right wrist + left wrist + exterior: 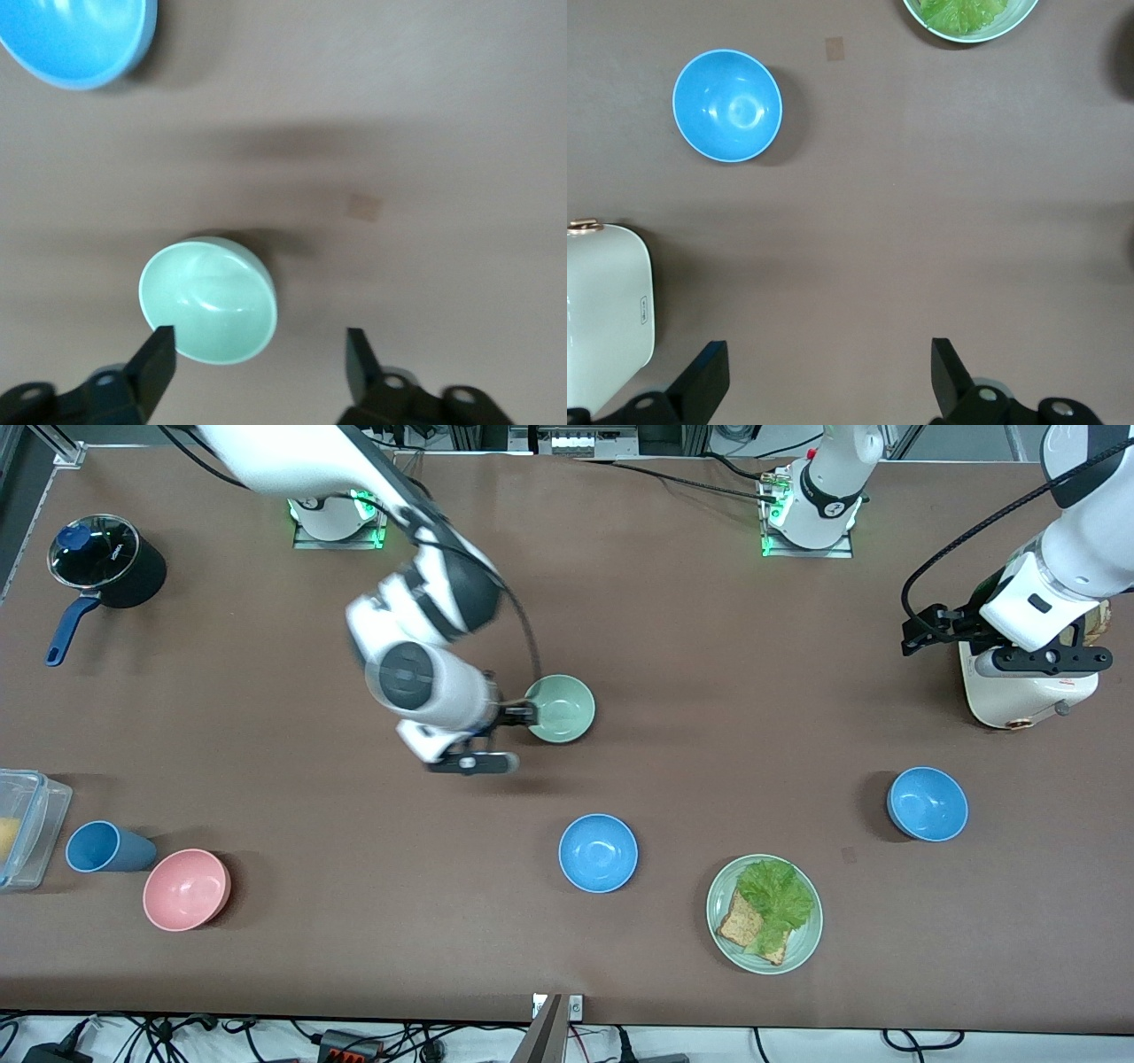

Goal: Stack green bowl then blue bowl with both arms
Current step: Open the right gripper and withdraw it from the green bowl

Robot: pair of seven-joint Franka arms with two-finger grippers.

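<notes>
Lowest in the front view sits a green plate (722, 921) with lettuce and toast, but the job starts with the green bowl (560, 708). That bowl rests on the brown surface (753, 691) near the middle, farther from the front camera than both blue bowls. One blue bowl (598, 853) sits just below it in that view, and a second blue bowl (928, 804) sits toward the left arm's end. Right beside the green bowl is the right claw (509, 722), with its fingers spread apart and holding nothing; in the right wrist view one finger is at the bowl's rim. To do this step well, I think the claw should line up so one finger goes inside the rim and one outside, then pinch softly so the light bowl does not slide or tip. Over by the white machine (1019, 686) hangs the left claw (921, 633), spread apart and empty, waiting.
</notes>
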